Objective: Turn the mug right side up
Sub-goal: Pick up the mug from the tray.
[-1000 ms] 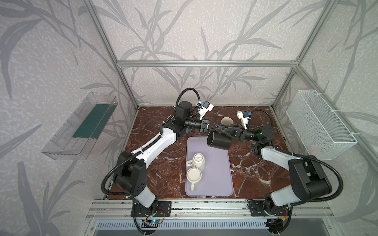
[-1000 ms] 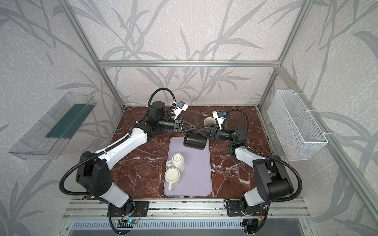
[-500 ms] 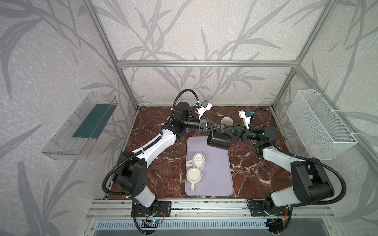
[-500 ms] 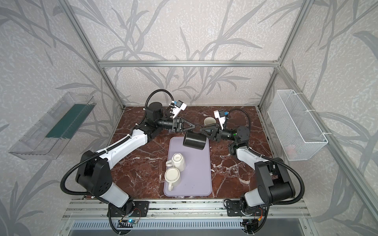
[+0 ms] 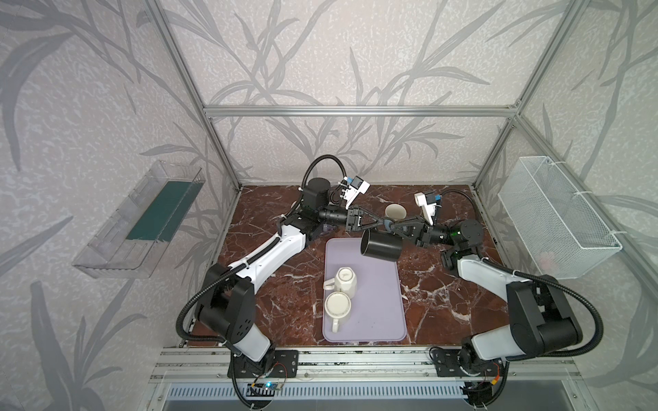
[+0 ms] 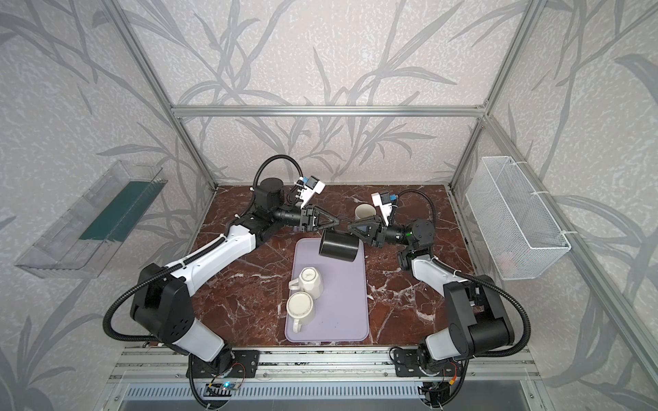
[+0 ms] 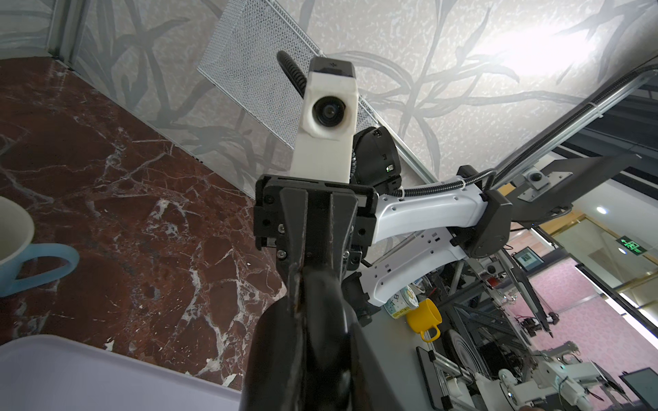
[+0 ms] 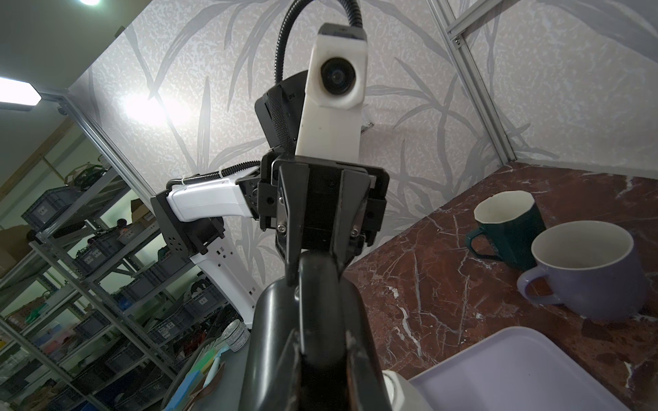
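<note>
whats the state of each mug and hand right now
black mug: lifted, on its side
far white mug: upside down
near white mug: upside down
light blue mug: upright
purple mug: upright
green mug: upright
right hand: shut on black mug
left hand: at its handle, grip unclear

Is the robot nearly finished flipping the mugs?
Roughly halfway, it seems. Done: a purple mug, a green mug and a light blue mug stand upright on the table. In hand: the black mug hangs sideways above the tray, left end effector and right end effector both at its handle. To do: a faceted white mug and a round white mug on the tray look bottom-up.
</note>
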